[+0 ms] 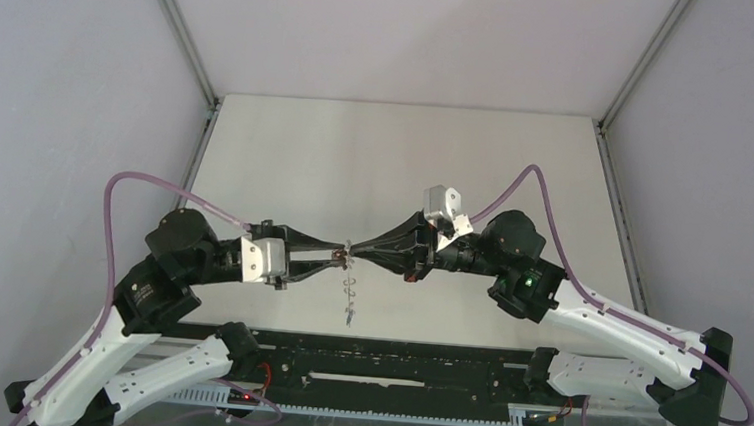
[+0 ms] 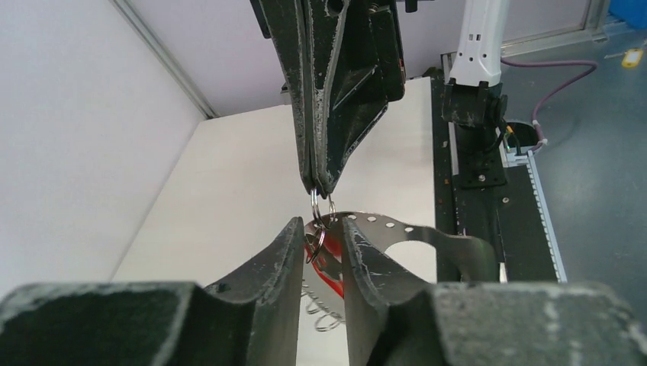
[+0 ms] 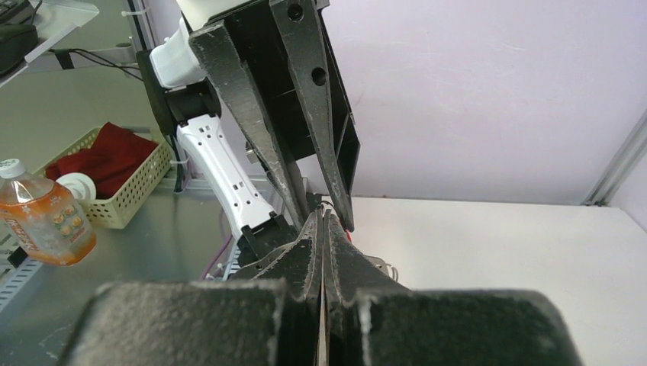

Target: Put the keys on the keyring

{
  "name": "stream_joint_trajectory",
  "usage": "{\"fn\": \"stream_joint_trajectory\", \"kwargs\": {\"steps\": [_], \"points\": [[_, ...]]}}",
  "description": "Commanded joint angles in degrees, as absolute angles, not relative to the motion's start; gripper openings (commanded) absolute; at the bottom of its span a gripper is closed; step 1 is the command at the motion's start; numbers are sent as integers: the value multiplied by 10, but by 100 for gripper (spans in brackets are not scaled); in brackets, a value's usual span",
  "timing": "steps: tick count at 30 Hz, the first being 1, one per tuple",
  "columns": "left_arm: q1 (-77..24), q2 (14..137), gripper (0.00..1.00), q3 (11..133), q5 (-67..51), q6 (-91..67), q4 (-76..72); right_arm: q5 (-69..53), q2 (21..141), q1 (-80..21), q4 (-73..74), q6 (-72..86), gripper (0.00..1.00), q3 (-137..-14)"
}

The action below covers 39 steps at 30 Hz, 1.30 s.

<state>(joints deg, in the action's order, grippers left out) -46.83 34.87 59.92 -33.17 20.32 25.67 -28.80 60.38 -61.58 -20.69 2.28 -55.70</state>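
Tabletop (image 1: 406,165), pale and walled in on three sides, spreads out beneath the keyring (image 1: 349,293), which hangs in the air above its near half. Reaching in to the keyring from the left is the left arm (image 1: 169,269), and from the right the right arm (image 1: 520,263); their tips meet nose to nose right at the keyring's top.

The right gripper (image 2: 320,189) has its jaws pressed tight together, pinching the thin wire loops at the top of the keyring. The rest of the keyring dangles straight down from that pinch as a short string of small loops, clear of the table. Something small hangs at its lower end, too tiny for me to name.

The left gripper (image 2: 322,229) sits just under that pinch. Its jaws stand partly apart, one on each side of the red key (image 2: 326,273), whose red head fills the gap between them. Whether the pads actually press on it, I cannot tell. A curved grey metal strip (image 2: 385,225) with a row of holes shows just beside the keyring's top, behind one left finger.
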Motion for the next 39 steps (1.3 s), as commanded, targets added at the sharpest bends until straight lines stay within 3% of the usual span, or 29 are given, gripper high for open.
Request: {"fn": "stream_joint_trajectory", "kwargs": {"steps": [1, 8, 10, 12, 18, 24, 29, 39], "points": [[-466, 352, 27, 627, -341, 180, 243, -279, 594, -628, -258, 10, 0, -566], [-466, 351, 11, 620, -339, 173, 243, -269, 596, -638, -257, 2, 0, -566], [-466, 350, 1, 618, -336, 175, 245, -270, 596, -639, -255, 2, 0, -566], [-465, 350, 0, 620, -332, 174, 245, -278, 594, -639, -244, 2, 0, -567], [-462, 359, 0, 643, -340, 237, 305, -344, 600, -595, -15, -44, 37, -659], [-462, 374, 0, 663, -342, 328, 375, -366, 705, -579, 345, -163, 55, -873], [-462, 398, 0, 690, -347, 345, 409, -316, 813, -615, 533, -232, 52, -1044], [-462, 402, 0, 694, -342, 355, 425, -277, 887, -644, 608, -257, 35, -1141]]}}
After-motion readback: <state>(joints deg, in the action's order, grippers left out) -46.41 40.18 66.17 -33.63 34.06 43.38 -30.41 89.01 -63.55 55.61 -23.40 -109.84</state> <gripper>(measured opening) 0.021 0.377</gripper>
